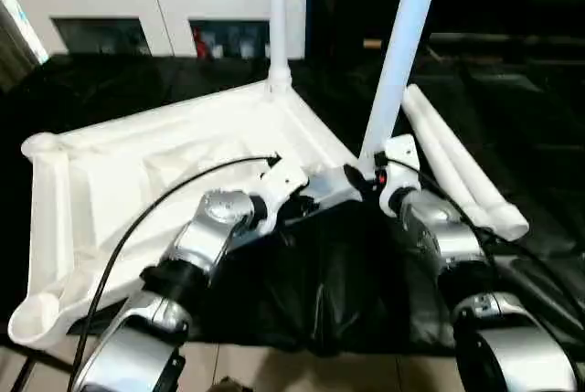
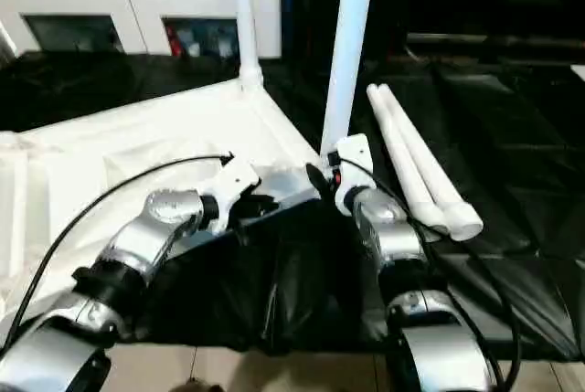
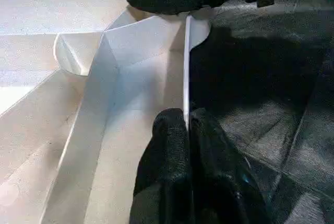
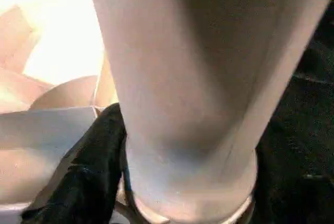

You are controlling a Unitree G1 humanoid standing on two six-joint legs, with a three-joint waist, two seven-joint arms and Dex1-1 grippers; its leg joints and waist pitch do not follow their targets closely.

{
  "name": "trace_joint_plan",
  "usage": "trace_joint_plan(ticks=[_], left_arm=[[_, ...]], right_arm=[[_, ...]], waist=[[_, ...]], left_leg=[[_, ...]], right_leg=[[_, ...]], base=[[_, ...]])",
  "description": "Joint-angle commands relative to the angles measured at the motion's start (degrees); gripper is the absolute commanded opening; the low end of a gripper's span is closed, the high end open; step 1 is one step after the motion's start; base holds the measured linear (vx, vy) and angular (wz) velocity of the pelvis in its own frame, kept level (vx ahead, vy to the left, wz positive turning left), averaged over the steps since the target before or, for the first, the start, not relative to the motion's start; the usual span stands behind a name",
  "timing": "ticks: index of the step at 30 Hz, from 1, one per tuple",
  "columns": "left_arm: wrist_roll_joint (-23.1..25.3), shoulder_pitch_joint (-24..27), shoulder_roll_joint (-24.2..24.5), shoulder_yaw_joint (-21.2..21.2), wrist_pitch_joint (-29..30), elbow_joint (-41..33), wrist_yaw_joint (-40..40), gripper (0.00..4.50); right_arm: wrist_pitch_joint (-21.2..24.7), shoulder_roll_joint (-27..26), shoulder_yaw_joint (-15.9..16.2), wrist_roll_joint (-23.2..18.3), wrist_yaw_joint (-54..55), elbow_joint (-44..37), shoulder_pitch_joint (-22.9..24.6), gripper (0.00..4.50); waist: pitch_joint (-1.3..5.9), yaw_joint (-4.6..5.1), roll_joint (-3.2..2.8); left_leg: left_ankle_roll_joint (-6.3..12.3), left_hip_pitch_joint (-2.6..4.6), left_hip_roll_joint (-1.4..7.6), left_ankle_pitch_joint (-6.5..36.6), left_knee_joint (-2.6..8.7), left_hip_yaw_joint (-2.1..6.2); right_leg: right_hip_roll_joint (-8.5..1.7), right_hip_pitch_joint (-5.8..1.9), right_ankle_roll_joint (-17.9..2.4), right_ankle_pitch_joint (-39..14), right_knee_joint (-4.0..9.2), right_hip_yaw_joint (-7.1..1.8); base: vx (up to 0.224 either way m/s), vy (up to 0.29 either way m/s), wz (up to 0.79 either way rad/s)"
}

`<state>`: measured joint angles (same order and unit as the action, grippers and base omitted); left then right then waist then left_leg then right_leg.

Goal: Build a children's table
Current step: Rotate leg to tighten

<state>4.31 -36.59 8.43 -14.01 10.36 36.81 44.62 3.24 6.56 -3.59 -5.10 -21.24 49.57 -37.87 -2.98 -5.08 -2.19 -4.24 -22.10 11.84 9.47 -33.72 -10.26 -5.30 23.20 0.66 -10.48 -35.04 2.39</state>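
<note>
White tabletop: two legs standing, two lying.

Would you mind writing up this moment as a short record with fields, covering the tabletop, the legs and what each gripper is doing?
tabletop: upside down on the black cloth, ribbed underside up
far leg: upright in the far corner socket
near leg: tilted, its foot at the near corner socket
spare legs: two, lying side by side on the cloth
left gripper: shut on the tabletop's thin edge wall
right gripper: at the near leg's base; grip unclear
</note>
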Motion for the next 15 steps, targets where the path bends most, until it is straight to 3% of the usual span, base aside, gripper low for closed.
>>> trace_joint_plan(ticks=[1, 7, 15], left_arm=[[-1.8, -2.0, -2.6, 0.5, -2.5, -1.1, -0.8, 0.0], [-3.6, 0.9, 1.2, -0.2, -4.3, -5.0, 6.9, 0.0], [-5.4, 2.9, 5.4, 0.0, -5.5, -7.0, 13.6, 0.0]], right_arm=[[1.5, -3.5, 2.1, -1.7, -4.7, 0.9, 0.4, 3.62], [-2.5, 1.3, 6.8, 2.3, -11.5, -1.2, 1.0, 4.09], [-4.0, 8.3, 8.9, 1.7, -26.0, -7.2, 4.1, 4.09]], waist=[[4.19, 0.08, 0.75], [4.11, 0.11, 0.82], [4.03, -0.1, 0.81]], left_leg=[[2.19, 0.79, 0.56, 11.5, 3.82, -0.06], [2.28, 0.63, 0.62, 12.0, 3.86, -0.06], [3.27, 0.75, 0.83, 12.3, 3.76, -0.18]], right_leg=[[-2.09, -2.65, -13.1, -7.4, 3.86, -1.31], [-2.22, -2.82, -13.5, -8.7, 3.89, -1.21], [-2.1, -2.76, -14.1, -8.4, 3.81, -1.26]], base=[[0.0, 0.0, 0.0], [0.0, 0.0, 0.0], [0.0, 0.0, 0.0]])
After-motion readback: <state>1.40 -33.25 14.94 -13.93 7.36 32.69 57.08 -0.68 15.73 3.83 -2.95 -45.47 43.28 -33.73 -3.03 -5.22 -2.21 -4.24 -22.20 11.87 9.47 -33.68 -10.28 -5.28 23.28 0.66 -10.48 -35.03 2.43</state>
